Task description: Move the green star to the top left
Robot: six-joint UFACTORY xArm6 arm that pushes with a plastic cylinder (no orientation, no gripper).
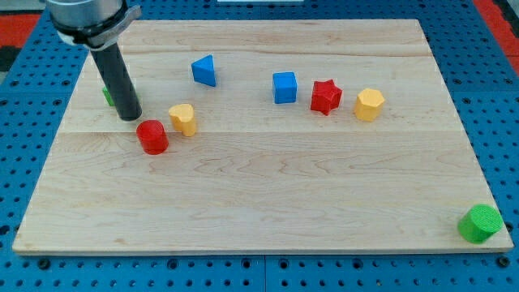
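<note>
A robot arm's dark rod stands nearly upright, leaning slightly toward the view's top left, over the left part of a wooden board [268, 203], my tip [130, 118] resting on the surface with nothing held, since the rod has no means of grasping and can only push. The green star [107, 96] is almost wholly hidden behind the rod, only a sliver of green showing at its left side, so its shape cannot be confirmed from this angle; it sits near the board's left edge, about level with the blue triangular block [205, 70]. The tip appears to be just in front of the green piece on its near side, though actual contact cannot be made out. The risk, judged from this layout: the piece already lies close to the left rim, and a push with any leftward slant could send it off the board rather than up to the corner. An off-centre push could also let it rotate and slip past the rod. The red cylinder [152, 136] and the yellow block [183, 118] sit just below and right of the tip and could be clipped if the rod circles beneath the star to line up an upward shove
</note>
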